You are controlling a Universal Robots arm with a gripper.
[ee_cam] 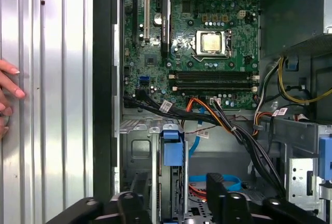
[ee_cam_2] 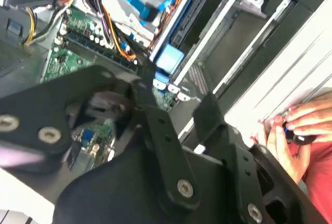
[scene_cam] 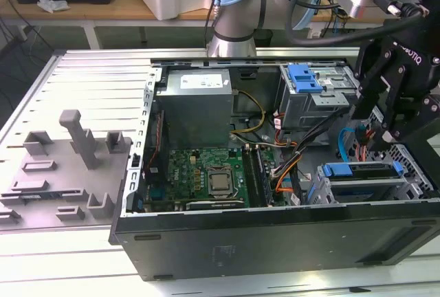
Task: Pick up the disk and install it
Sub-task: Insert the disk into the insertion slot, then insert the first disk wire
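Note:
The disk [scene_cam: 361, 170] stands on edge in the grey drive cage at the front corner of the open computer case, on the exterior view's right. Its blue end handle [ee_cam: 173, 149] and blue rail show from above. In the second wrist view the blue handle [ee_cam_2: 168, 58] faces the motherboard. My black gripper [scene_cam: 382, 139] hangs just above the cage, open, with one finger [ee_cam: 139, 187] on each side of the disk's line and nothing between them. It does not touch the disk.
A second grey cage with a blue bracket [scene_cam: 306, 77] sits at the case's back. Black, orange and blue cables [ee_cam: 207, 117] run between motherboard [ee_cam: 207, 42] and cages. A person's hand [ee_cam: 8, 94] rests on the ribbed table [scene_cam: 89, 77] beside the case. Grey fixtures [scene_cam: 75, 139] stand on the exterior view's left.

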